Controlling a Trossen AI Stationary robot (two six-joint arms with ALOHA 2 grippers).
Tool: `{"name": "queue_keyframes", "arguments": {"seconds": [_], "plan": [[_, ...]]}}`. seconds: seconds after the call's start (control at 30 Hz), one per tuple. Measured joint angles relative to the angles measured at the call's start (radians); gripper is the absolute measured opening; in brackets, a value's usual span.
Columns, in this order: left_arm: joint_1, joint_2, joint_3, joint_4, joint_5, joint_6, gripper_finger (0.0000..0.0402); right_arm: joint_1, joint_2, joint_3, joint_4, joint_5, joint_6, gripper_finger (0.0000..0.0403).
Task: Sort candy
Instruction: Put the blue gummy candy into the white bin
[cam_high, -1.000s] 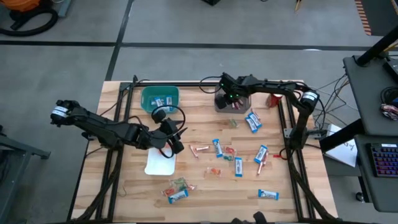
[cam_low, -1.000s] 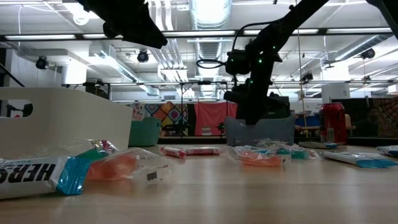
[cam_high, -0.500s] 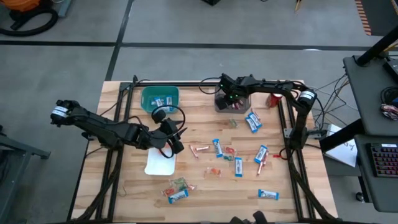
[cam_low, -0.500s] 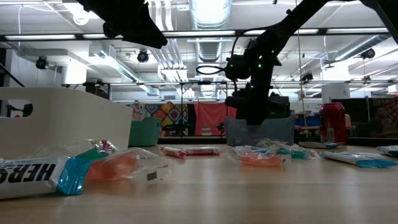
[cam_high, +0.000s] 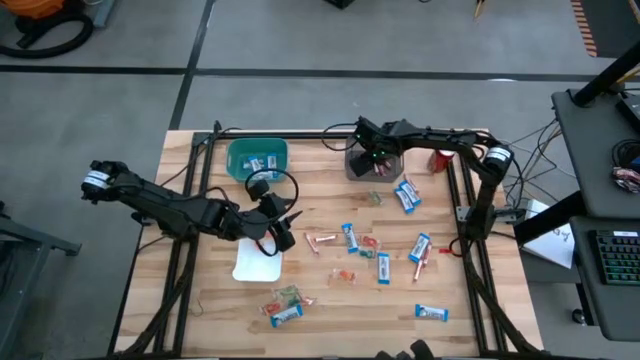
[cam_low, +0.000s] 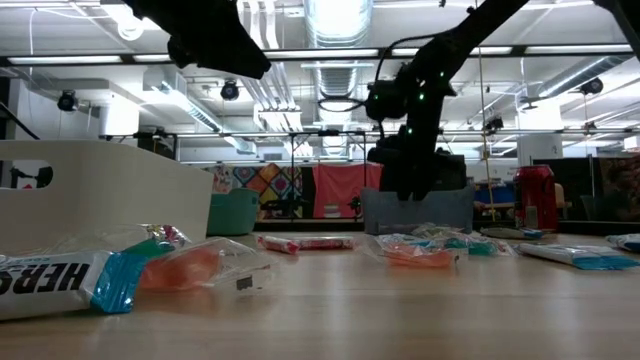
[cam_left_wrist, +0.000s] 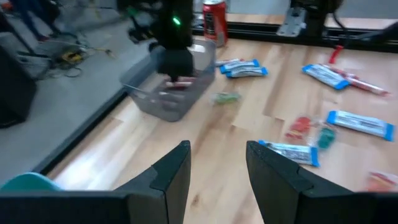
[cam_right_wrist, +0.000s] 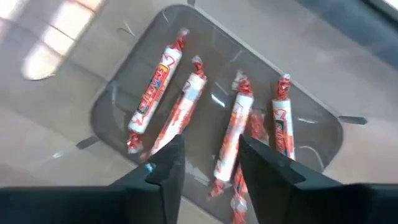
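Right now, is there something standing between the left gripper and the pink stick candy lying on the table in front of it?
Nothing visible does. The left gripper hangs over the white tray, jaws open, and the pink stick candy lies just beyond it on bare wood. Most of the other loose sweets lie farther off towards the right arm.

Pale wood-grain counter (cam_high: 330, 300); teal bin (cam_high: 257, 159); grey translucent bin (cam_right_wrist: 124, 93) holding red-and-white striped candy sticks (cam_right_wrist: 155, 90); blue-and-white bars (cam_high: 419, 247); white tray (cam_high: 257, 262); red can (cam_left_wrist: 214, 18).

Industrial lab: exposed ceiling ducts (cam_low: 330, 20)
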Motion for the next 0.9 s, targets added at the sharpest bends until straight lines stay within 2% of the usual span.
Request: {"name": "queue_keyframes", "arguments": {"seconds": [0.1, 0.23, 0.37, 0.47, 0.67, 0.9], "plan": [[-0.009, 0.0, 0.0, 0.0, 0.037, -0.029, 0.0139, 0.005, -0.052, 0.0, -0.031, -0.011, -0.009, 0.0161], [-0.031, 0.003, 0.0, 0.002, 0.163, -0.074, 0.0139, 0.043, -0.147, 0.0, -0.063, -0.014, -0.017, 0.017], [-0.072, 0.029, 0.0, 0.008, 0.183, -0.122, 0.0139, 0.12, -0.252, -0.009, -0.06, -0.004, -0.032, 0.0169], [-0.103, 0.06, 0.006, 0.006, 0.19, -0.147, 0.0139, 0.202, -0.327, -0.028, -0.06, 0.014, -0.051, 0.0165], [-0.158, 0.131, 0.067, -0.026, 0.317, -0.146, 0.0139, 0.405, -0.462, -0.08, -0.06, 0.12, -0.021, 0.0157], [-0.202, 0.236, 0.156, -0.15, 0.369, -0.145, 0.0145, 0.634, -0.535, -0.134, -0.06, 0.229, 0.068, 0.0156]]}}
